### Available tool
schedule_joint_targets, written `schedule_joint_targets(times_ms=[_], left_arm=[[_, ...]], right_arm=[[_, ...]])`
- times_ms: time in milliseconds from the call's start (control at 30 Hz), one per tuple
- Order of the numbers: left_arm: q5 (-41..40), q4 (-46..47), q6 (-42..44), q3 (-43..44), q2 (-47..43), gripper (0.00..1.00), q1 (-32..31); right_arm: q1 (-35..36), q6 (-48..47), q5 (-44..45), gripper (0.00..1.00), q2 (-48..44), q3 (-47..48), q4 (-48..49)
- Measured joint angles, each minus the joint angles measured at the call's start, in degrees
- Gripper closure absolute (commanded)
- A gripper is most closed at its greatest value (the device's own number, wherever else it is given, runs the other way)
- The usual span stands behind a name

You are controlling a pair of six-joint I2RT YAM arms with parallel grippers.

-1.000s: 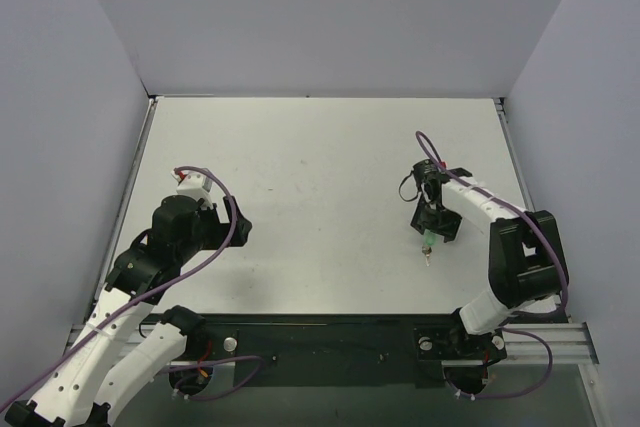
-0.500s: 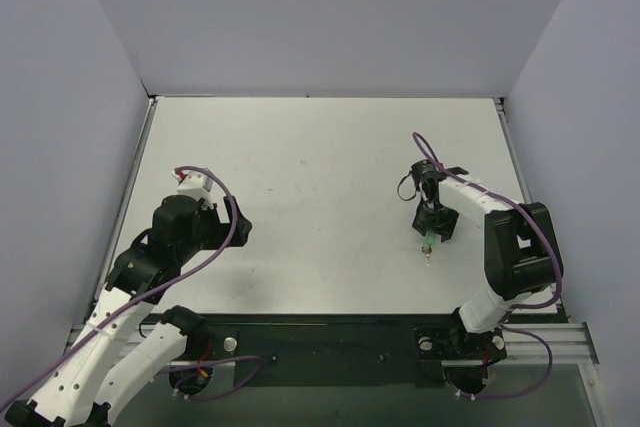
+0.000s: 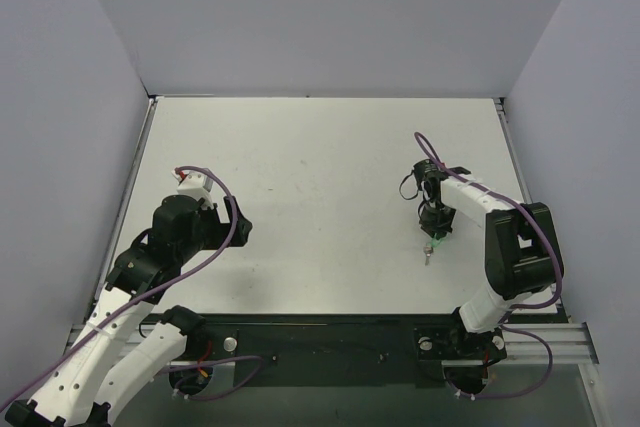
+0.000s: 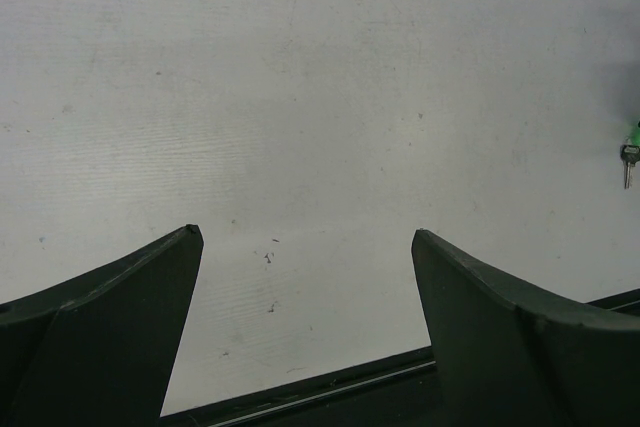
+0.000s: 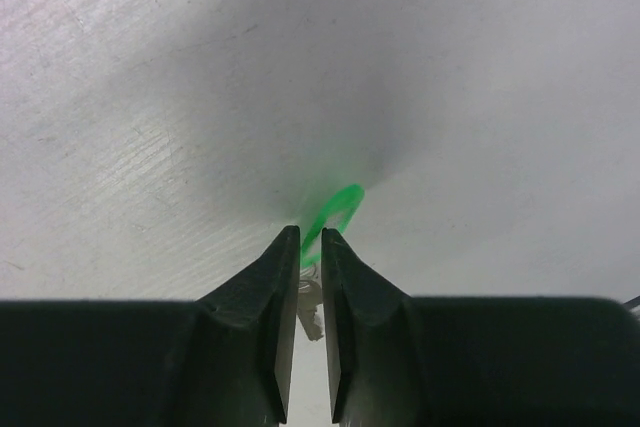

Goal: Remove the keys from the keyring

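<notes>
The bright green keyring (image 3: 431, 243) lies on the white table at the right, with the tiny silver key (image 3: 427, 255) at its near end. My right gripper (image 3: 433, 231) points down over it. In the right wrist view the gripper (image 5: 310, 234) is shut on the near end of the green loop (image 5: 342, 205), and the key (image 5: 311, 313) hangs between the fingers. My left gripper (image 3: 238, 228) is open and empty at the left, far from them. Its wrist view shows its spread jaws (image 4: 304, 234), with the keyring (image 4: 634, 136) and key (image 4: 627, 171) at the right edge.
The workspace is a white tabletop (image 3: 320, 167) enclosed by pale walls on three sides. A black rail (image 3: 330, 332) with the arm bases runs along the near edge. Cables loop off both wrists.
My right wrist has shifted and turned slightly over the keyring, which stays at the same spot. The left arm has not moved.
</notes>
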Motion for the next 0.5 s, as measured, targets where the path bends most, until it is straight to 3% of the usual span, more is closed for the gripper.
schedule_joint_targets(times_ms=[200, 500], left_arm=[[0.0, 0.0, 0.0, 0.0, 0.0, 0.03, 0.0], [0.0, 0.0, 0.0, 0.0, 0.0, 0.03, 0.0]], right_arm=[[0.0, 0.0, 0.0, 1.0, 0.0, 0.0, -0.1], [0.0, 0.0, -0.1, 1.0, -1.0, 0.0, -1.4]])
